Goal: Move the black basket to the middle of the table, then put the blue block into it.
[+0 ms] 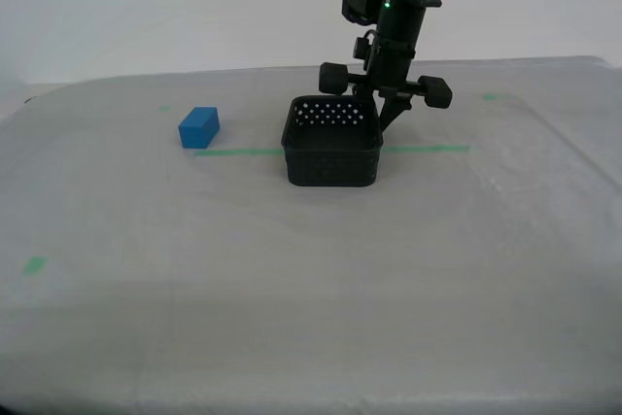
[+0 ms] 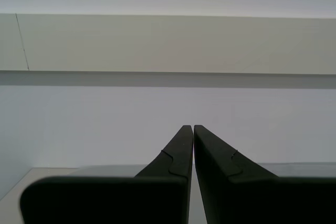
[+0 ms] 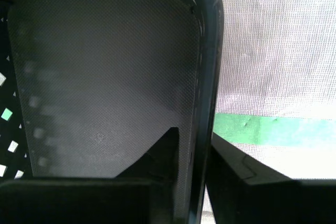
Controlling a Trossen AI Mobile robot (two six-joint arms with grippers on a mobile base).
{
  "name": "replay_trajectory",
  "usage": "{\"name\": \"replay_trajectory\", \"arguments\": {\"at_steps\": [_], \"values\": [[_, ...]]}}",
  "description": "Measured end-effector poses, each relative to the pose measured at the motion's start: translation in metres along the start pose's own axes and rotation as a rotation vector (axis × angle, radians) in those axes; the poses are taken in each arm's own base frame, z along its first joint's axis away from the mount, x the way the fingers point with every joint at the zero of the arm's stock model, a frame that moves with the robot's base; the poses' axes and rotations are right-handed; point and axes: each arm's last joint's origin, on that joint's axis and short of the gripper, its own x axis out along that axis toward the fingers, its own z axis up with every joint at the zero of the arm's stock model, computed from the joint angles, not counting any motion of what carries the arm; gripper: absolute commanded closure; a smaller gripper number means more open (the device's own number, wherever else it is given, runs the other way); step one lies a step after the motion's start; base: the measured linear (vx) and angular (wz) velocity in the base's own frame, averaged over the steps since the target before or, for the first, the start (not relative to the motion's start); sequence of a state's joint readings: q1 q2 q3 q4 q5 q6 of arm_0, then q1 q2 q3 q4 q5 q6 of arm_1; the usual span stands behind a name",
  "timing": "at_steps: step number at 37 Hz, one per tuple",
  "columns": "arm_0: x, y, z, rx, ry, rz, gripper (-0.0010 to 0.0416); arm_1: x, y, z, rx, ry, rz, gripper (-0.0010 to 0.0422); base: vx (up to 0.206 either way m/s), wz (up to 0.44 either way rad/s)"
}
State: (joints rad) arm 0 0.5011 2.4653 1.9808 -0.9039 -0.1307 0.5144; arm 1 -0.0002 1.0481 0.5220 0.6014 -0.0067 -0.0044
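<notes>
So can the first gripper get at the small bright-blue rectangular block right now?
Probably not yet: my first gripper is clamped on the black perforated plastic basket's wall. The blue block sits uncovered on the cloth table.

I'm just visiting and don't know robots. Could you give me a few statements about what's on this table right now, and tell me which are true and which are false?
1. The blue block lies inside the black basket. False: it sits on the table cloth, apart from the basket, toward the exterior view's left.
2. My first gripper has its jaws on either side of a basket wall. True.
3. The basket is empty. True.
4. My second gripper holds the block. False: its jaws are closed on nothing, facing a wall.
5. A green tape line runs along the table by the basket. True.
</notes>
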Motion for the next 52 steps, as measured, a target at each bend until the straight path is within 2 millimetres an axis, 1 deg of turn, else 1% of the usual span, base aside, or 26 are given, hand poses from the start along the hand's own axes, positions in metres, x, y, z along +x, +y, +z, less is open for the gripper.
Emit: {"name": "replay_trajectory", "arguments": {"at_steps": [10,26,33,39,44,52], "values": [[-0.002,0.001,0.000,-0.026,0.000,0.000,0.0256,0.000,0.000,0.000,0.000,0.000,0.000,0.0412,0.000,0.000],[-0.014,0.002,-0.003,-0.048,0.007,-0.002,0.0087,0.000,0.000,0.000,0.000,0.000,0.000,0.0412,0.000,0.000],[-0.024,0.004,-0.004,-0.050,0.009,0.010,0.0031,0.000,0.000,0.000,0.000,0.000,0.000,0.0412,0.000,0.000],[-0.037,0.005,-0.006,-0.052,0.008,0.029,0.0003,0.000,0.000,0.000,0.000,0.000,0.000,0.0412,0.000,0.000],[-0.048,0.006,-0.006,-0.066,-0.006,0.038,0.0005,0.000,0.000,0.000,0.000,0.000,0.000,0.0412,0.000,0.000],[-0.075,0.006,-0.013,-0.101,0.003,0.025,0.0006,0.000,0.000,0.000,0.000,0.000,0.000,0.0412,0.000,0.000]]}}
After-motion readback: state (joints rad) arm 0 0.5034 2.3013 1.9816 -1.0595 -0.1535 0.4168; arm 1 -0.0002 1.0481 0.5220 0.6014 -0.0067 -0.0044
